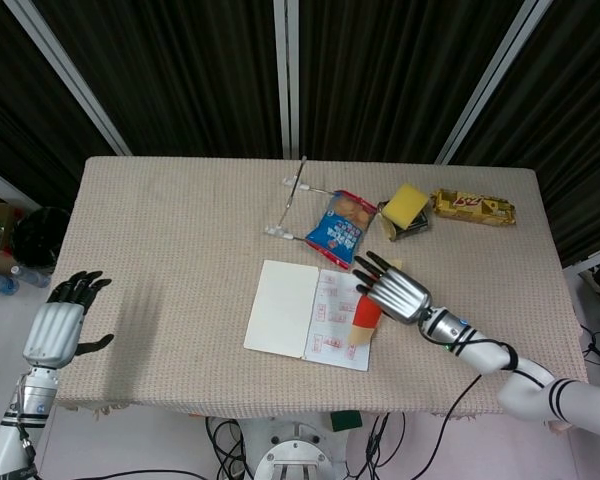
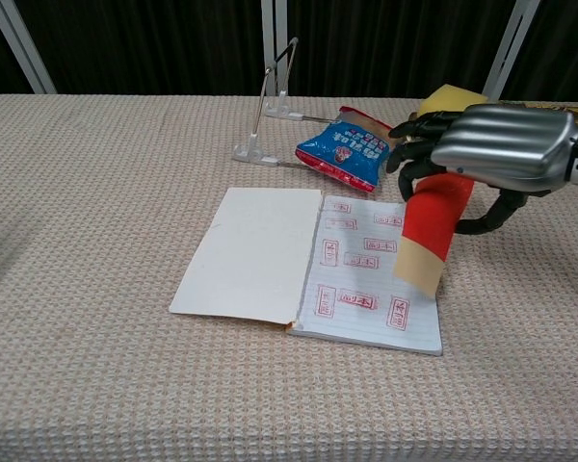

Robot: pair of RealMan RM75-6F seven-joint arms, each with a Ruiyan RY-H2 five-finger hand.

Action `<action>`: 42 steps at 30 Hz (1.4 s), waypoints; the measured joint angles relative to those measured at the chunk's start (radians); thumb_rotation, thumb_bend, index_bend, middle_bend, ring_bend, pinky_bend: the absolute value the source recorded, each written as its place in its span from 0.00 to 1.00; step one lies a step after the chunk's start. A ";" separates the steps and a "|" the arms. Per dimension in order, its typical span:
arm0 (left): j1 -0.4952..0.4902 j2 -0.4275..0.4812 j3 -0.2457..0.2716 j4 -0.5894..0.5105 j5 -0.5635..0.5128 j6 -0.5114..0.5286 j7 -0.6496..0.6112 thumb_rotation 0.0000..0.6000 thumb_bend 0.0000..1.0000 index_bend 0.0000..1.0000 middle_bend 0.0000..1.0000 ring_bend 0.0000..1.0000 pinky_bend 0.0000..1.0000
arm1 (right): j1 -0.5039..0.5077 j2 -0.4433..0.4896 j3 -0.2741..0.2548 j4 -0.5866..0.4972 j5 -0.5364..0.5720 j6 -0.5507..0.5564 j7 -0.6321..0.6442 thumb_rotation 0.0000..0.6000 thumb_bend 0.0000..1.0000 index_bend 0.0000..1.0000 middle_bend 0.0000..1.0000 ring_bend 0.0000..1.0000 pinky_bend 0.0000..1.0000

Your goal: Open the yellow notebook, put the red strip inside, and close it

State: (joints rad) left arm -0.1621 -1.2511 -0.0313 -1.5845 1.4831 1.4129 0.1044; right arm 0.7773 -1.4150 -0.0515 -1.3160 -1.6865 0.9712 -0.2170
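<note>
The notebook (image 1: pixel 310 313) (image 2: pixel 308 265) lies open on the table, blank page on the left, red-stamped lined page on the right. My right hand (image 1: pixel 393 291) (image 2: pixel 496 146) holds the red strip (image 1: pixel 365 320) (image 2: pixel 431 231) with its gold end hanging down, lifted over the right edge of the stamped page. My left hand (image 1: pixel 58 325) hovers off the table's left front corner, fingers spread and holding nothing; the chest view does not show it.
Behind the notebook lie a blue snack bag (image 1: pixel 341 227) (image 2: pixel 345 148), a metal wire stand (image 1: pixel 290 200) (image 2: pixel 270 96), a yellow sponge on a dark tin (image 1: pixel 405 208) (image 2: pixel 450 106) and a gold snack pack (image 1: pixel 473 207). The cloth-covered table (image 1: pixel 170 240) ends just below the notebook.
</note>
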 measured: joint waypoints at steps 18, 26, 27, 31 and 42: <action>0.019 -0.009 0.009 0.031 0.007 0.019 -0.033 1.00 0.05 0.19 0.13 0.11 0.20 | 0.055 -0.119 0.097 -0.188 0.294 -0.188 -0.413 1.00 0.26 0.30 0.13 0.00 0.08; 0.019 -0.015 0.010 0.039 0.011 0.020 -0.040 1.00 0.05 0.19 0.13 0.11 0.20 | 0.046 -0.134 0.080 -0.206 0.341 -0.169 -0.502 1.00 0.26 0.18 0.10 0.00 0.05; 0.020 -0.015 0.010 0.040 0.011 0.019 -0.041 1.00 0.05 0.19 0.13 0.11 0.20 | 0.045 -0.137 0.079 -0.205 0.344 -0.164 -0.508 1.00 0.26 0.17 0.10 0.00 0.05; 0.021 -0.016 0.009 0.042 0.008 0.019 -0.044 1.00 0.05 0.19 0.13 0.11 0.20 | 0.041 -0.144 0.076 -0.199 0.361 -0.152 -0.527 1.00 0.25 0.13 0.11 0.00 0.05; 0.018 -0.023 0.008 0.051 0.008 0.012 -0.050 1.00 0.05 0.19 0.13 0.11 0.20 | 0.036 -0.177 0.081 -0.168 0.361 -0.119 -0.495 1.00 0.22 0.06 0.07 0.00 0.04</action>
State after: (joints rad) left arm -0.1442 -1.2737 -0.0236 -1.5330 1.4909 1.4247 0.0546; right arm 0.8134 -1.5918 0.0299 -1.4842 -1.3258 0.8523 -0.7121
